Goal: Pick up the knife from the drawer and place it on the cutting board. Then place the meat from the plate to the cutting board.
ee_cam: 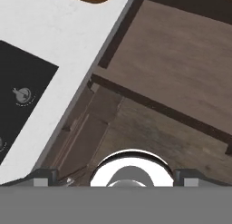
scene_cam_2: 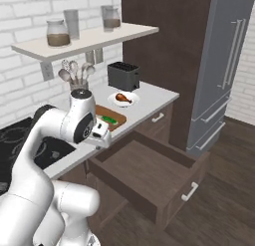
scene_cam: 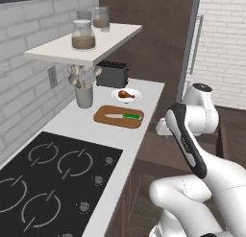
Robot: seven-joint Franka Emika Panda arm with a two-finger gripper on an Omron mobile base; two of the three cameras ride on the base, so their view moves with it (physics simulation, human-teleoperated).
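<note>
Knife: green-handled knife (scene_cam: 123,116) lies flat on light-brown wooden cutting board (scene_cam: 118,116), so I judge step one done.
Meat: brown drumstick (scene_cam: 124,93) waits on white plate (scene_cam: 126,95), at the board's 12 o'clock.
Claw: I see it is open.

The cutting board (scene_cam: 118,116) is light-brown wood, smooth and matt. On it the knife (scene_cam: 123,116) has a bright green handle that looks like plastic and a pale metal blade. The plate (scene_cam: 127,95) is plain white and smooth, the meat (scene_cam: 124,93) a browned roast. The counter (scene_cam: 77,123) is pale grey and matt. The drawer (scene_cam_2: 149,178) is dark-brown grained wood with a silver metal handle. The cooktop (scene_cam: 43,178) is glossy black.
</note>
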